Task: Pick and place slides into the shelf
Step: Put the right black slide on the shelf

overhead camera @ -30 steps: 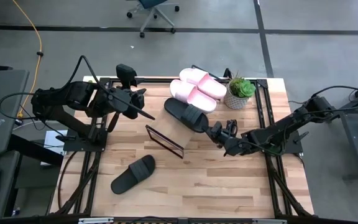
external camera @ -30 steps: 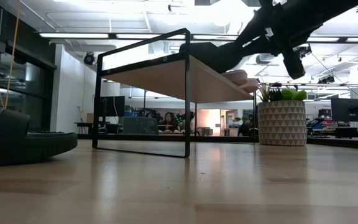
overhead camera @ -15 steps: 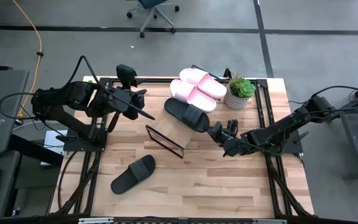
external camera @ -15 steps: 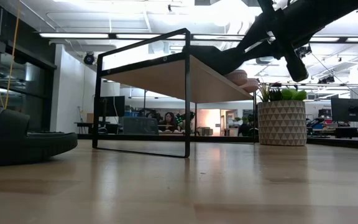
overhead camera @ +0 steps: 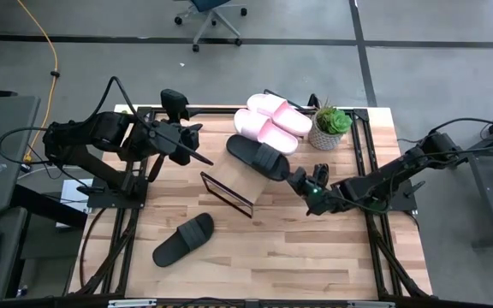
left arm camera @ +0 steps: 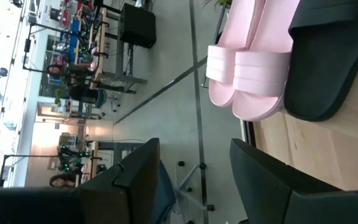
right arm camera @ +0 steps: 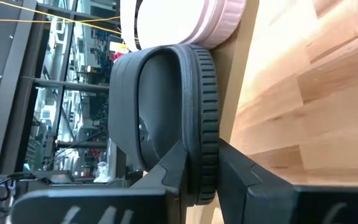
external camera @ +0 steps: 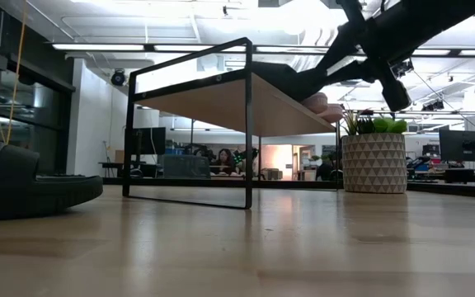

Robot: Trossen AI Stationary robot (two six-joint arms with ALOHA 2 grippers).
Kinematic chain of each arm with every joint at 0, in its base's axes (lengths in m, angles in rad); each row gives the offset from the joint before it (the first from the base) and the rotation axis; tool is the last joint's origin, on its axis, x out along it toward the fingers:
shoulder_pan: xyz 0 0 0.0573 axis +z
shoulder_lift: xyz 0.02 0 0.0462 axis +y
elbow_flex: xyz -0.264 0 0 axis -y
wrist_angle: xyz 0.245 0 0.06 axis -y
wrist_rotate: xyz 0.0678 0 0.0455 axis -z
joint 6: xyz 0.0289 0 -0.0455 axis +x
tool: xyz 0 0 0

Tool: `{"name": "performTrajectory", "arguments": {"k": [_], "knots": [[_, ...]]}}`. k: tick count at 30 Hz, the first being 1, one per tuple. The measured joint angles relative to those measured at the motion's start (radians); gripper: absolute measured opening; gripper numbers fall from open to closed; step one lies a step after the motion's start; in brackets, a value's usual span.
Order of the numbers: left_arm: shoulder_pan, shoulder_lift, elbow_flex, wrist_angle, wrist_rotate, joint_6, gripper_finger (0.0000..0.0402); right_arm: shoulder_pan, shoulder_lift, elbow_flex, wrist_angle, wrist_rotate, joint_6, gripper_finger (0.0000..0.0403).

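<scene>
Two pale pink slides (overhead camera: 272,124) lie side by side, soles down, on the far end of the slanted wooden shelf (overhead camera: 234,184). A black slide (overhead camera: 258,156) lies next to them on the board; my right gripper (overhead camera: 299,181) is shut on its end nearest the table's right side. The low view shows this slide (external camera: 291,78) on top of the shelf (external camera: 221,99). A second black slide (overhead camera: 184,239) rests sole down on the table near the front left. My left gripper (overhead camera: 202,157) hovers open to the left of the shelf, touching nothing. My right gripper pinches the black slide's rounded end rim (right arm camera: 202,134) between its two fingers (right arm camera: 169,171), which lie on either side of the ribbed sole edge. It comes from the table's right side, slanting slightly down. The slide's sole rests on the shelf board.
A potted green plant (overhead camera: 329,127) stands right of the pink slides, close to my right arm. The shelf's black frame (overhead camera: 226,193) juts toward the table's middle. Bare tabletop (overhead camera: 298,248) lies in front of the shelf. The left wrist view shows the pink slides (left arm camera: 247,74) ahead.
My right gripper has turned slightly at the wrist while staying shut on the black slide, which has shifted only a little on the shelf. My left arm has kept still.
</scene>
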Motion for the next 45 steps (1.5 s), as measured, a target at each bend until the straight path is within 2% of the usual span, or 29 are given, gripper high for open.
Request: {"name": "performTrajectory", "arguments": {"k": [8, 29, 39, 45], "knots": [[0.000, 0.000, 0.000, 0.000, 0.000, 0.000, 0.0184, -0.029, 0.000, 0.000, 0.000, -0.019, -0.013, 0.0072], [0.000, 0.000, 0.000, -0.001, 0.000, -0.001, 0.0184, -0.032, 0.000, 0.000, -0.004, -0.001, -0.039, 0.0075], [0.000, 0.000, 0.000, -0.001, 0.000, -0.001, 0.0184, -0.032, 0.000, -0.001, -0.004, 0.001, -0.029, 0.0147], [0.000, 0.000, 0.000, -0.001, -0.001, -0.001, 0.0184, -0.031, 0.000, -0.001, -0.049, 0.005, 0.021, 0.0161]]}}
